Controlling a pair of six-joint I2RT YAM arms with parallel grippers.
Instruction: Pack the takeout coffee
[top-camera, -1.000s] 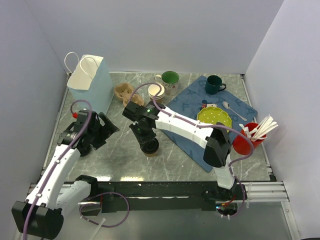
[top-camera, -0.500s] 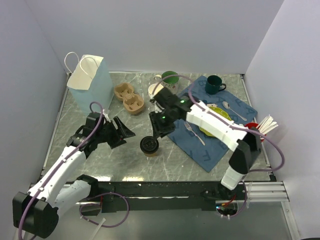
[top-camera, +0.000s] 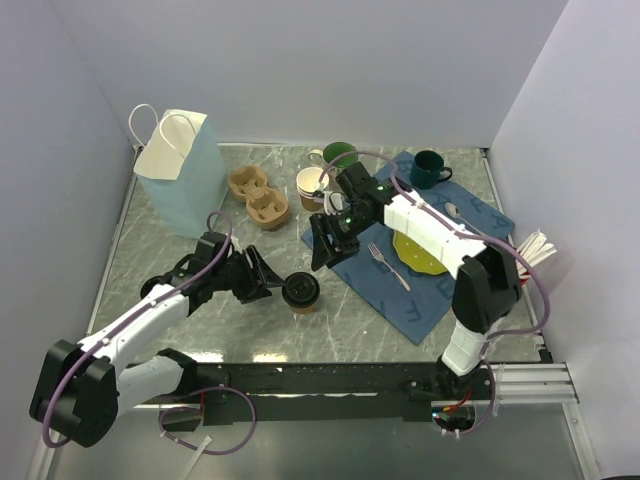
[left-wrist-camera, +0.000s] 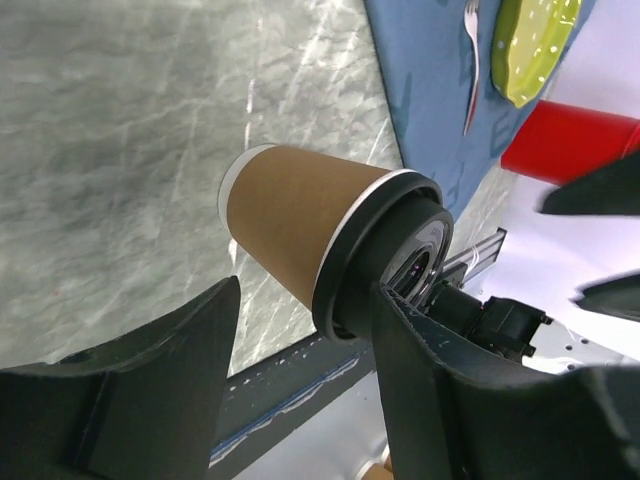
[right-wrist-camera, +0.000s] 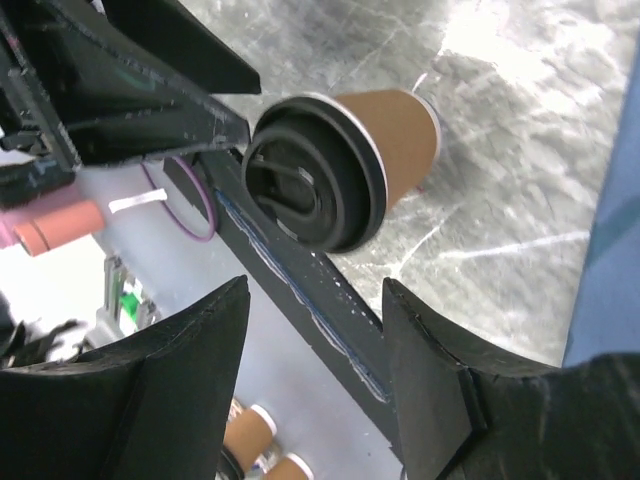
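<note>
The takeout coffee (top-camera: 300, 292) stands upright with its black lid on, on the marbled table (top-camera: 200, 320). The left gripper (top-camera: 268, 282) gapes just beside it. The right gripper (top-camera: 322, 250), jaws also spread, hovers near the blue mat (top-camera: 420, 290), whose lettering is unreadable.

On my left a blue paper bag (top-camera: 185, 175) stands beside a cup carrier (top-camera: 259, 198); rightward, a fork (top-camera: 389, 268) and plate (top-camera: 418, 255) lie on a mat (top-camera: 425, 295).
</note>
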